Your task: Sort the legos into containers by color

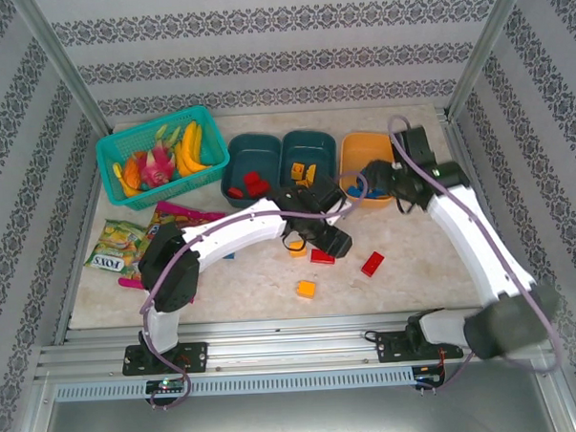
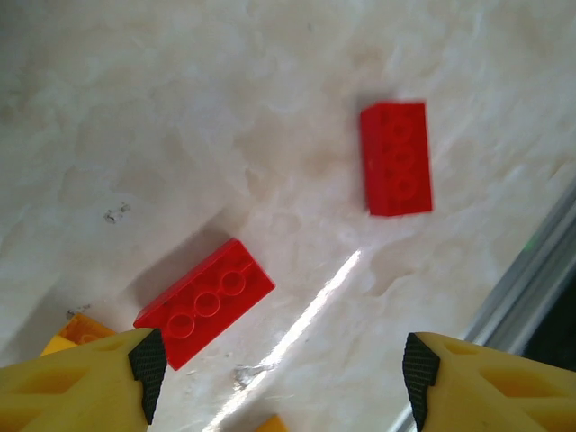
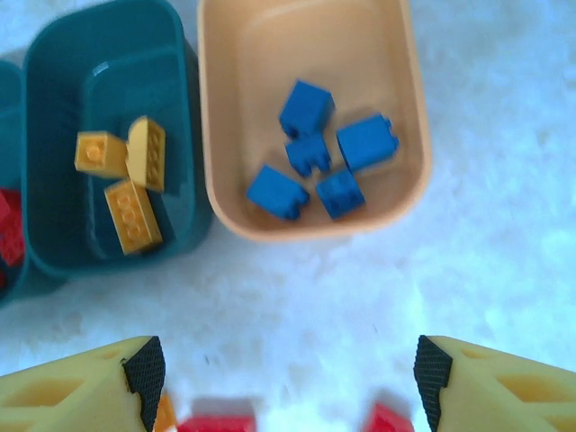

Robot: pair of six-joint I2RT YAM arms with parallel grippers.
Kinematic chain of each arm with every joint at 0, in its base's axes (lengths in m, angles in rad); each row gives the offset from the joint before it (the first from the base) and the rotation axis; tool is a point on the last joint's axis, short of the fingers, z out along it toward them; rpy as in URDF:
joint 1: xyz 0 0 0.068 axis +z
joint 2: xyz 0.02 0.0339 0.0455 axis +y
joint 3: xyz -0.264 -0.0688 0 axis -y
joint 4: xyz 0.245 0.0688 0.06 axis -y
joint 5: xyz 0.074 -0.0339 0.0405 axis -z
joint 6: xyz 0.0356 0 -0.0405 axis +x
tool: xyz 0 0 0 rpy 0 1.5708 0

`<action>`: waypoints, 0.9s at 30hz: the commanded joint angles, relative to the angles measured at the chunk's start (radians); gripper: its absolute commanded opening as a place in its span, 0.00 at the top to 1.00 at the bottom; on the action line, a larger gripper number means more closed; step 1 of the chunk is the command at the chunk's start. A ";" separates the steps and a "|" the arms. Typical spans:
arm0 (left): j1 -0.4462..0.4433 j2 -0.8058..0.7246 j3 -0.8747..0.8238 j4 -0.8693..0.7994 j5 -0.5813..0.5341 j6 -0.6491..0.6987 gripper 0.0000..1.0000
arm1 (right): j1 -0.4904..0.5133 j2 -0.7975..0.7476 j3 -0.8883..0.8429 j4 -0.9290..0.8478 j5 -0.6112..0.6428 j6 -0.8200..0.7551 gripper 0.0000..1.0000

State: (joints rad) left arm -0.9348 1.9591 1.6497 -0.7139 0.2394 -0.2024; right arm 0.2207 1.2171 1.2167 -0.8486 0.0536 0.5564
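Pale tabletop, left gripper and right gripper spread wide, empty

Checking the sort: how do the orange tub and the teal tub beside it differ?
The orange tub holds five blue bricks; the teal tub three yellow bricks. The orange tub is pale, the teal tub dark. Both are rounded and similar in size.

Just ahead of the left fingers, two red bricks of smooth, faintly glossy plastic lie on a pale counter whose marbled, stone-like face throws back a bright streak of light. The fingers look like matt yellow plastic tipped with dull black pads. Beyond the right fingers, the orange tub, the teal tub and the blue bricks share a smooth, softly shining plastic.
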 commanded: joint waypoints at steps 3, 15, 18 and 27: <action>-0.039 0.062 0.009 -0.032 -0.075 0.307 0.26 | 0.013 -0.262 -0.222 -0.112 -0.108 0.091 0.23; -0.059 0.212 0.038 -0.024 -0.183 0.449 0.24 | 0.014 -0.489 -0.338 -0.262 -0.256 0.152 0.21; -0.059 0.243 0.036 -0.020 -0.205 0.451 0.24 | 0.010 -0.470 -0.310 -0.271 -0.260 0.122 0.21; -0.056 0.300 0.075 -0.036 -0.181 0.414 0.60 | 0.003 -0.464 -0.292 -0.280 -0.268 0.103 0.21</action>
State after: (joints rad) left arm -0.9852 2.2139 1.7103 -0.7464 0.0937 0.2070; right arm 0.2249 0.7574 0.8951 -1.1198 -0.1783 0.6861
